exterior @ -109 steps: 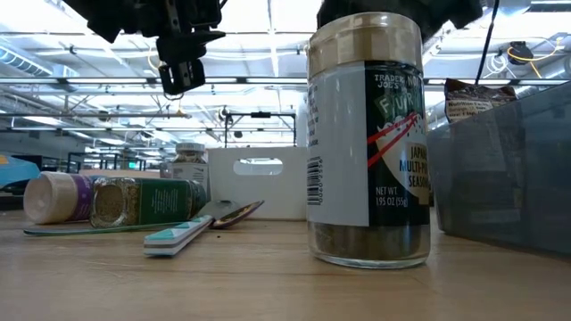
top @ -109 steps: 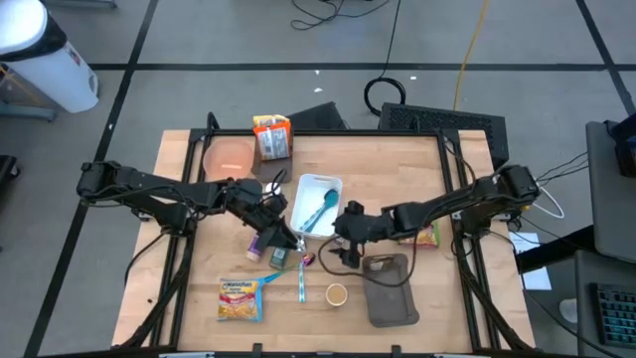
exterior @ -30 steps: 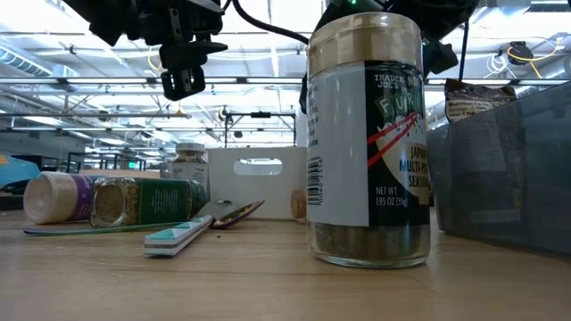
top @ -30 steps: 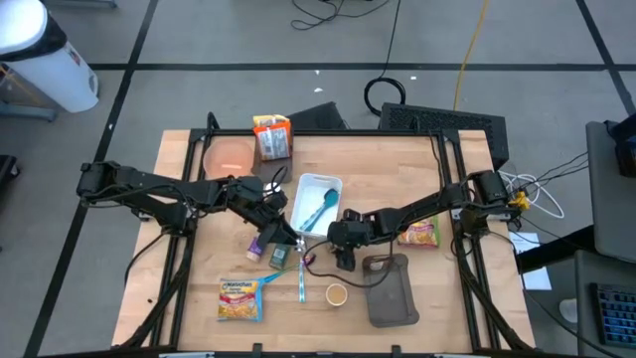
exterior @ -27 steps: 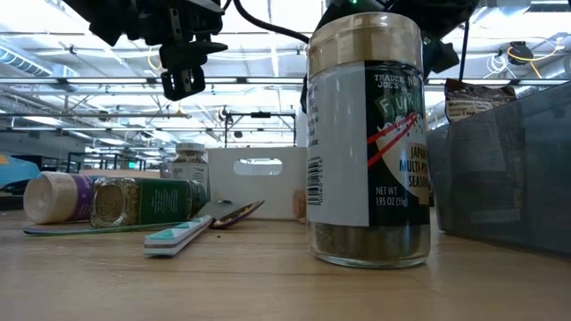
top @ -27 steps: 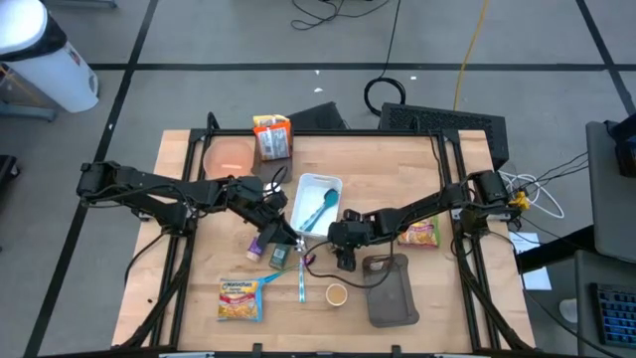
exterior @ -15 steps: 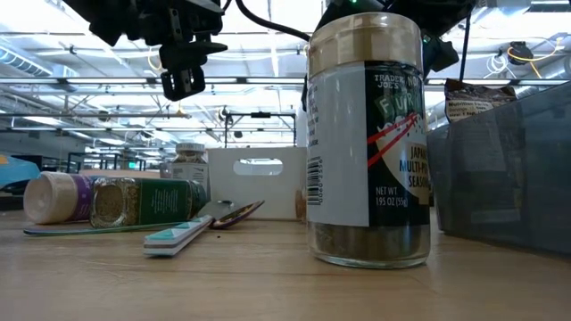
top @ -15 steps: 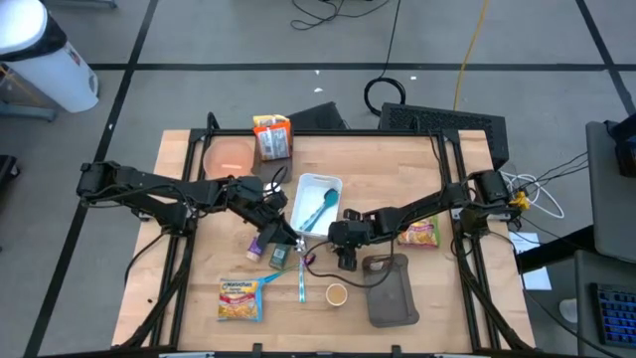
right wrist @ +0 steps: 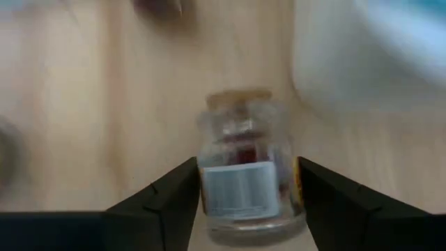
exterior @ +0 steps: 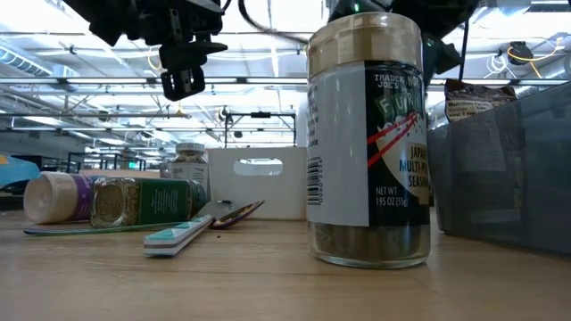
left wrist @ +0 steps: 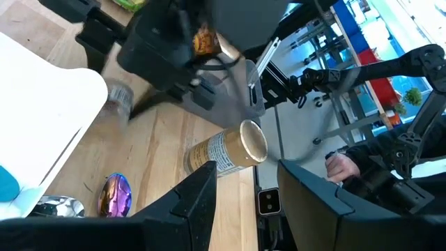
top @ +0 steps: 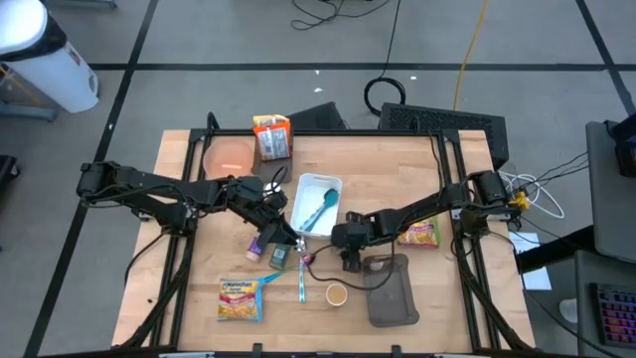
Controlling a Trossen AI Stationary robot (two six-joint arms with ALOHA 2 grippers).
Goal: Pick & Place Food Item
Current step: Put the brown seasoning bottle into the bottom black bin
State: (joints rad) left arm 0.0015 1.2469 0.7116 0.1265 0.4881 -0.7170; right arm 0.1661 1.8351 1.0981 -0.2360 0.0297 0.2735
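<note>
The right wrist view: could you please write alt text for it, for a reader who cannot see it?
A small glass jar with a tan lid and a white label sits between the right gripper's two dark jaws, which are spread on either side of it. Under it is the wooden table, and a white tray is at one corner.

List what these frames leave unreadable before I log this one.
- Small jar between the right gripper's fingers: right wrist view is blurred, so label and contact are unclear.
- Right gripper: in the high view, too small to judge grip.
- Seasoning jar: in the low view, blocks the table behind it.
- Grey bin: cut off by the low view's edge.
- Left gripper: holds nothing visible.
</note>
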